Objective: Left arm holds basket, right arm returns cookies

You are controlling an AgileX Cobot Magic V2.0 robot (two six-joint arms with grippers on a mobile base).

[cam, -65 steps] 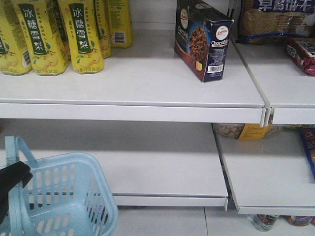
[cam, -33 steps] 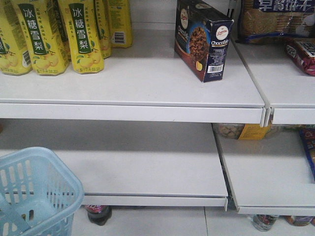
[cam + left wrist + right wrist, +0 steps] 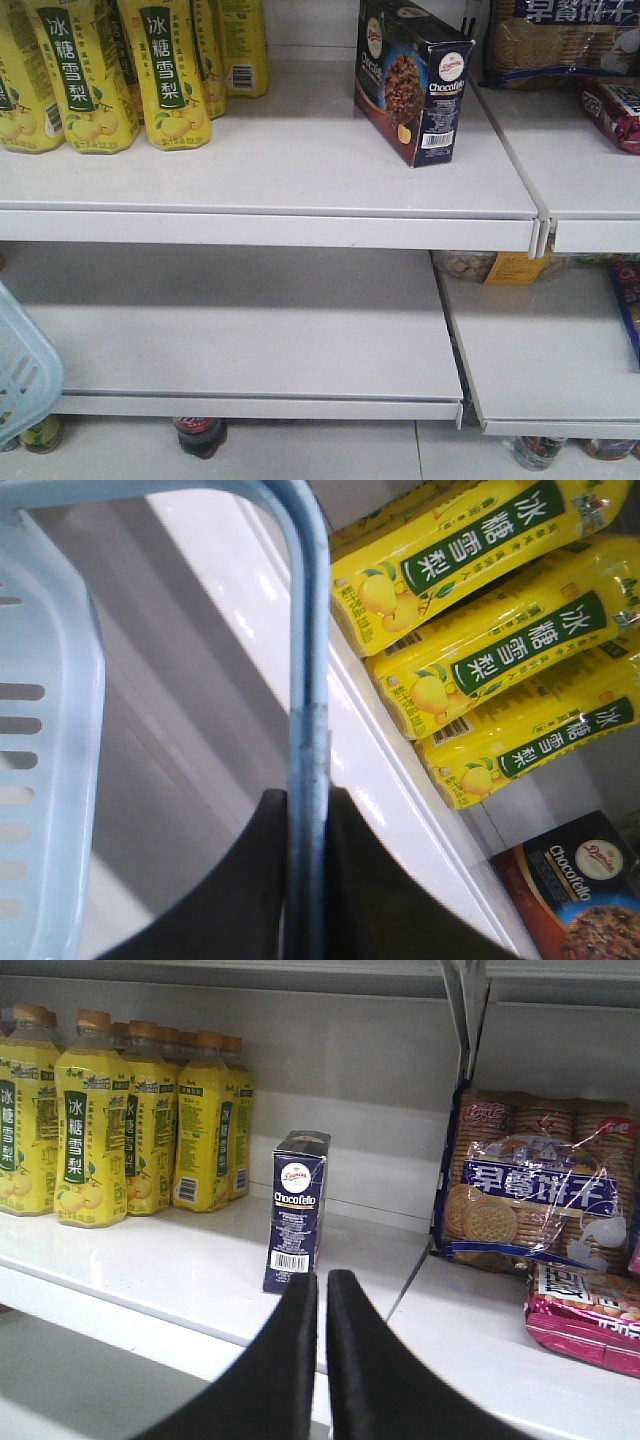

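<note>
Front view: cookie box point(image 3: 413, 82) stands upright on the upper shelf point(image 3: 270, 165), near that shelf's right end, clear of everything around it; barcode end faces forward, cookie picture on its long side. Yellow drink bottles point(image 3: 120, 70) stand in a group at the left of the same shelf, well apart from the box. Next shelf section to the right holds a clear-and-blue biscuit bag point(image 3: 560, 40) with a red packet point(image 3: 612, 112) in front of it.

Basket point(image 3: 22, 365) — only a slotted light blue corner shows at the left edge of the front view, level with the lower shelf point(image 3: 250, 330); dark bottles point(image 3: 200, 436) stand on another shelf beneath that shelf.

Left wrist view: left gripper point(image 3: 305, 880) is clamped on the basket's thin blue handle point(image 3: 310, 680); the handle runs straight up between the two black fingers point(image 3: 225, 890), both pressed against it; basket rim and slotted wall at the left of this view; bottles and the box visible beyond on the shelf.

Right wrist view: right gripper point(image 3: 322, 1350) is closed with nothing in it — the two black fingers point(image 3: 270, 1370) nearly touch, only a thin gap between them; it sits in front of the shelf edge, apart from the box, which stands just beyond the fingertips in line with them; biscuit bag and red packet to the right.
</note>
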